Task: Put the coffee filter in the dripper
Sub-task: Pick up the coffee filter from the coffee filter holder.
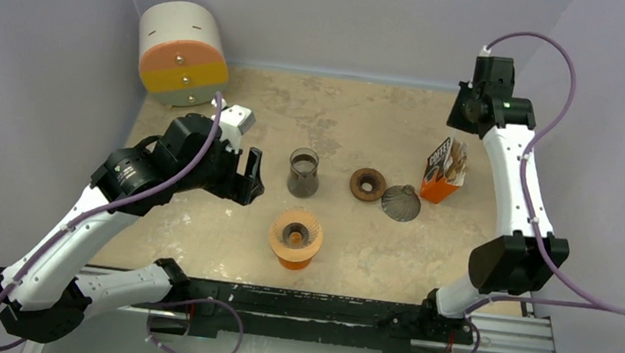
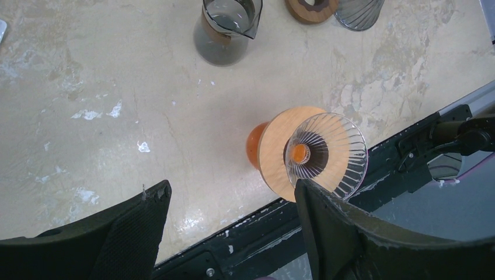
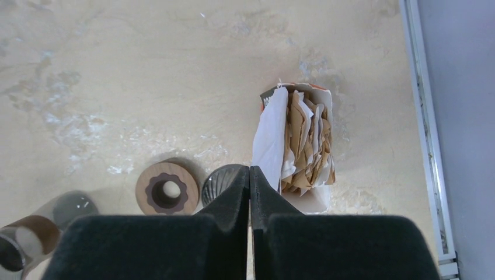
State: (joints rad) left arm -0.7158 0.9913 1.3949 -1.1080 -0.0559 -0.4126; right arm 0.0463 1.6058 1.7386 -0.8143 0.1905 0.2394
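Black fingers of the left gripper [image 2: 230, 192] stand wide apart and hold nothing. They hang just beside the clear dripper [image 2: 327, 153], which sits on an orange stand [image 2: 255, 146] near the front edge of the table [image 2: 87, 70]. The right gripper [image 3: 250, 172] is squeezed tight on a paper filter, up over the box [image 1: 437, 189]. The other paper filters [image 3: 303, 140] are all in that box, well apart from the dripper. A glass jug [image 1: 303, 173], a wooden ring [image 1: 367, 185] and a dark cone [image 1: 401, 203] sit between them.

My left arm [image 1: 76, 230] and right arm [image 1: 516, 186] wear white shells over black joints — purple cables [image 1: 587, 306] loop along both — fingers [image 2: 344, 233] textured black
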